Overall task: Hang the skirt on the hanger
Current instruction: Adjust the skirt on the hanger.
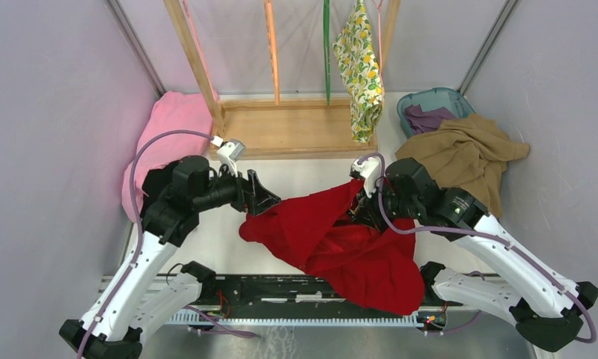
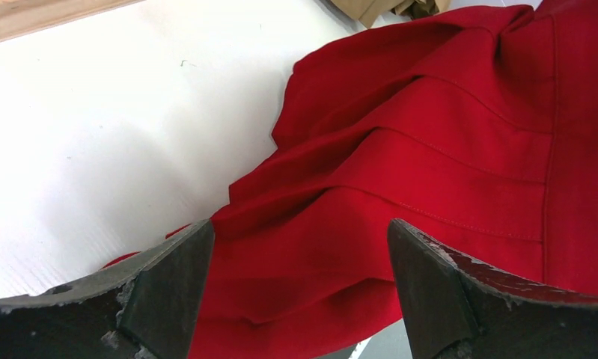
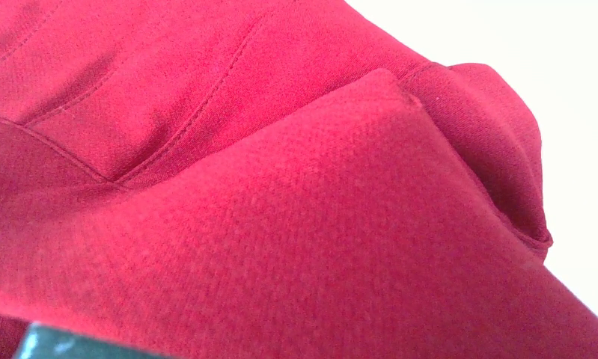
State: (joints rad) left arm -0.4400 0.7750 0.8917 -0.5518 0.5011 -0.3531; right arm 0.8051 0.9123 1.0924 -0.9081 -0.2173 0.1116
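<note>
Lemon-print skirt (image 1: 359, 71) hangs on wooden rack (image 1: 296, 127) at back of bench (image 1: 310, 168).
Spread-wide left fingers (image 2: 168, 292) at red garment (image 1: 340, 239) edge; right fingers buried in it, grip cannot tell.

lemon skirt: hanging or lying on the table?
Hanging. The skirt dangles vertically at the wooden rack, beside the green hanger. Its top is cut off, so cannot tell what holds it.

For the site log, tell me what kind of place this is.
Likely a lab robot cell for laundry tasks: plain partition walls around a white table, a wooden hanger rack, and a heaped tan garment.
</note>
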